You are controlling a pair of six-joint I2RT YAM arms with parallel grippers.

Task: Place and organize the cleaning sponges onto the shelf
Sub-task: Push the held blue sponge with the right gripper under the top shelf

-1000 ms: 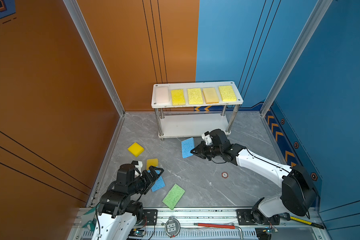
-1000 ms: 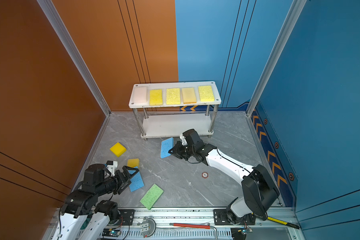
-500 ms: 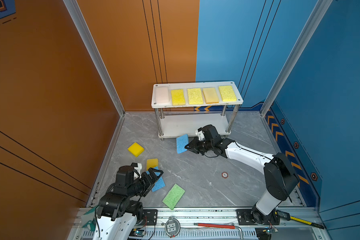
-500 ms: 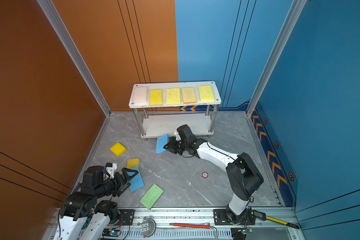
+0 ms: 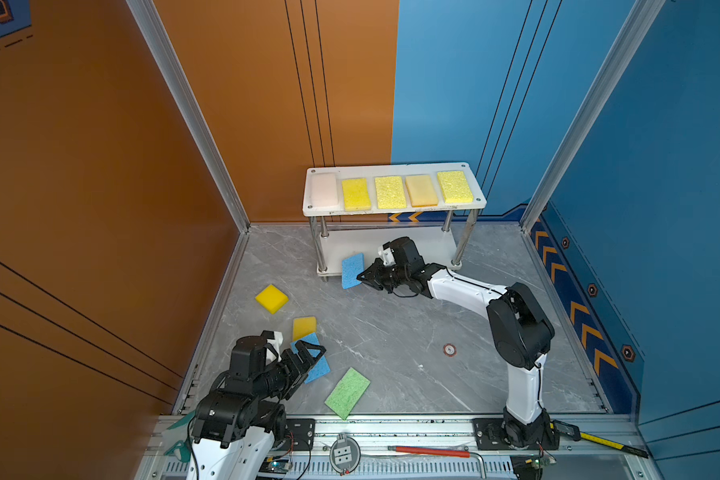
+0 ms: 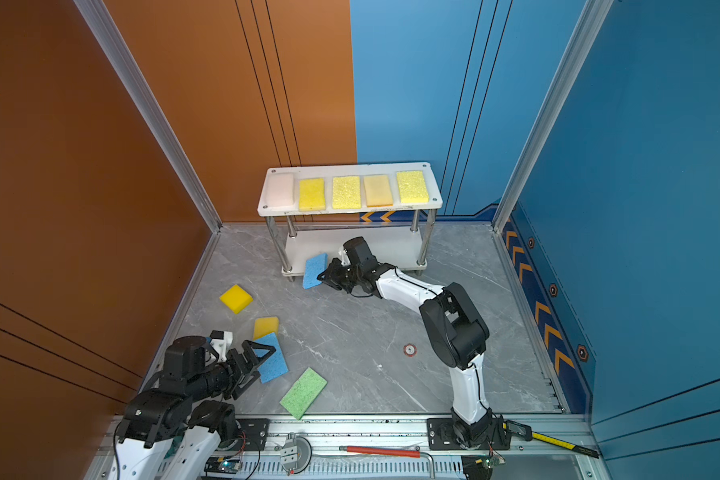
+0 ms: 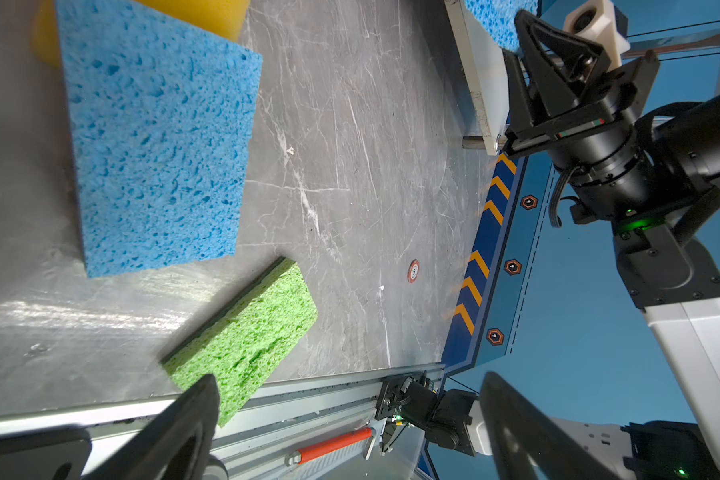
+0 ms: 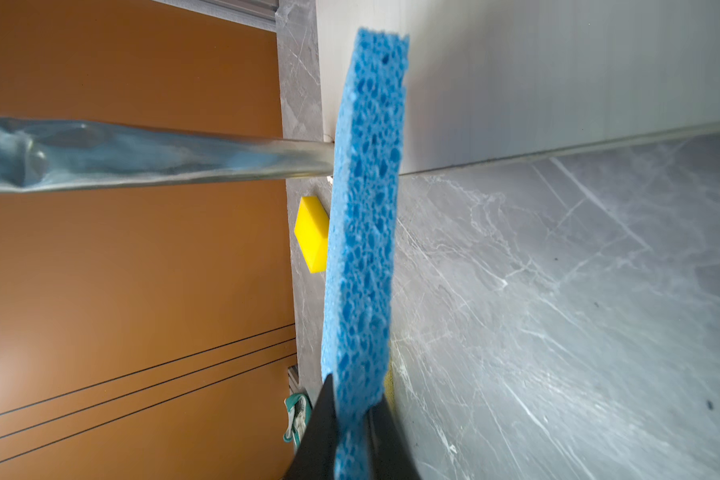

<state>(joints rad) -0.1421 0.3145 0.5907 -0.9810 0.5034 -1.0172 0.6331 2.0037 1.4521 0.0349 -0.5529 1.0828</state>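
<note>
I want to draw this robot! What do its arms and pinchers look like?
The left arm and right arm have white tube-shaped links, chunky black round joints and thin black cables. The left gripper and right gripper are black, each with two hollow triangle fingers. A small white block sits by each wrist; a green light glows on the right arm.

Bright, even light with soft shadows; top views sharp. Glare streaks the bench (image 7: 80, 316); the metal post (image 8: 142, 153) looks smeared

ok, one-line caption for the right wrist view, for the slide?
Right gripper pinches a blue sponge edge-on at the lower shelf board; yellow sponge beyond.
</note>
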